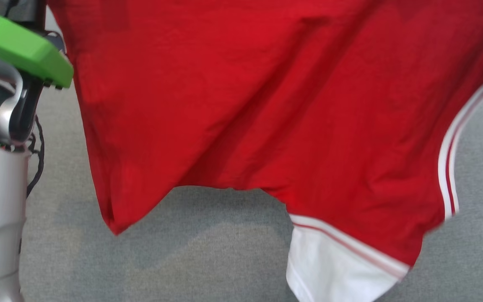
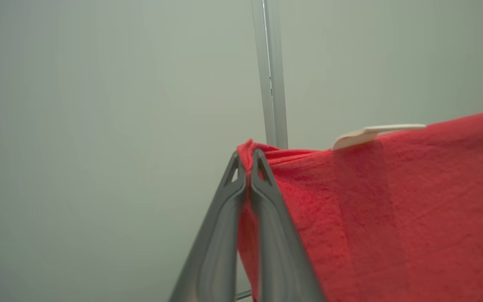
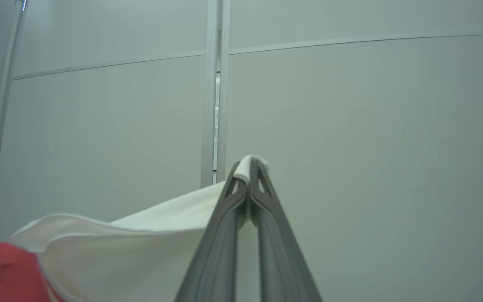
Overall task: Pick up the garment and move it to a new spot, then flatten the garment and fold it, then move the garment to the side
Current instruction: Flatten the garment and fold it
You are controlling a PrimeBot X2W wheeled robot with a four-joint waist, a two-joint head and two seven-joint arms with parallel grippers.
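Head view: red garment [image 1: 266,105] hangs above grey surface [image 1: 203,256].

The garment [image 1: 266,105] is red with white striped trim, above a grey floor [image 1: 203,260].

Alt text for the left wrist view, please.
The left gripper, shut, pinches a red edge of the garment, which stretches away to the right. Behind is a pale wall with a vertical metal strip.
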